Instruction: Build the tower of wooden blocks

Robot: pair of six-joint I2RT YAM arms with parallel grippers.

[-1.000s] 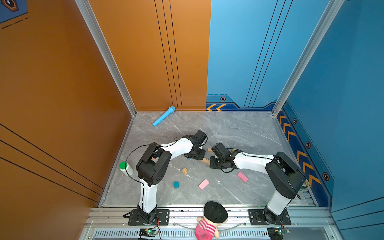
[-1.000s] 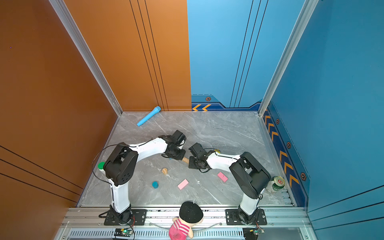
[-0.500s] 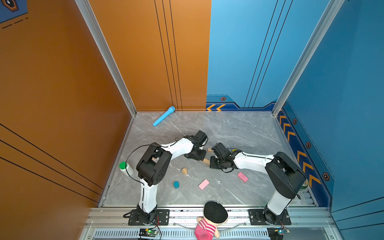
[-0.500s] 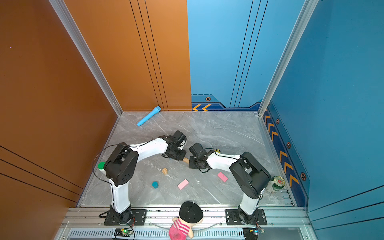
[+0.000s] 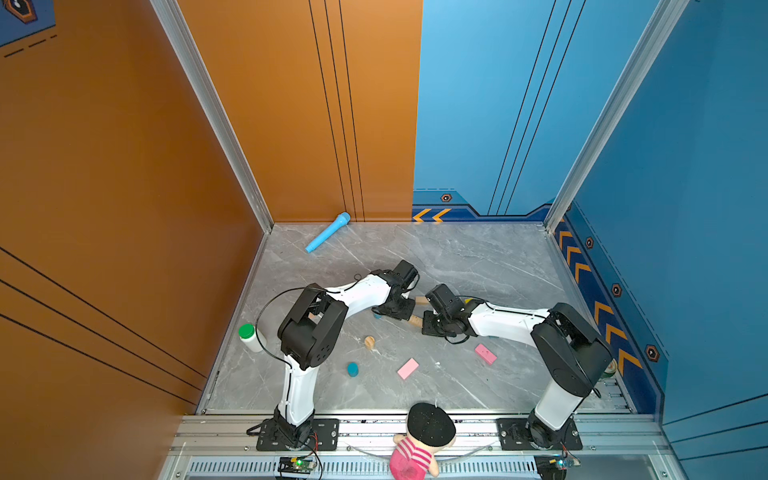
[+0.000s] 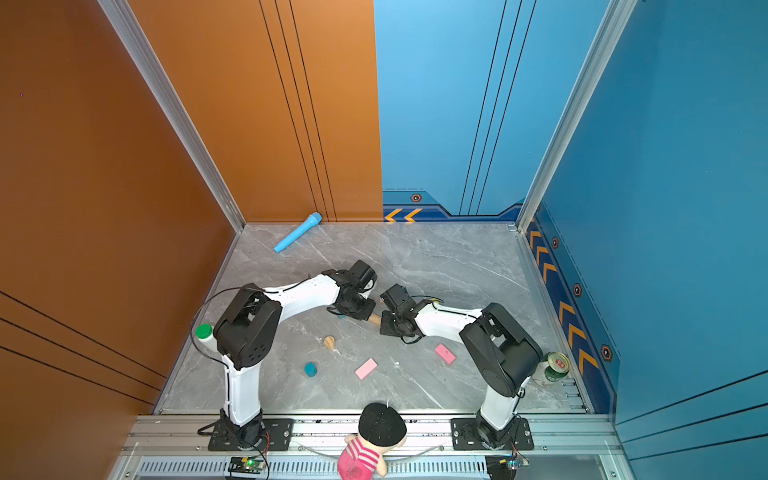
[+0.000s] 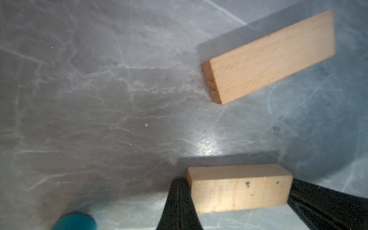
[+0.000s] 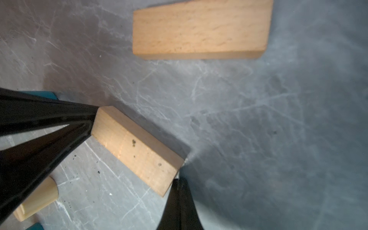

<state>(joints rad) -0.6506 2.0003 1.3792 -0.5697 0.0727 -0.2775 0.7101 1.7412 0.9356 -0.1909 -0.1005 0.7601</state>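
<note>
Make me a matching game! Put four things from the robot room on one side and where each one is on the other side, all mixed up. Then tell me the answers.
Things:
1. toy microphone
2. white bottle
3. doll
4. drink can

Places:
A. on the front rail, between the two arm bases
B. lying on the floor near the back wall
C. at the right edge of the floor, beside the right arm
D. at the left edge of the floor, beside the left arm

Right pairs: 1-B, 2-D, 3-A, 4-C
</note>
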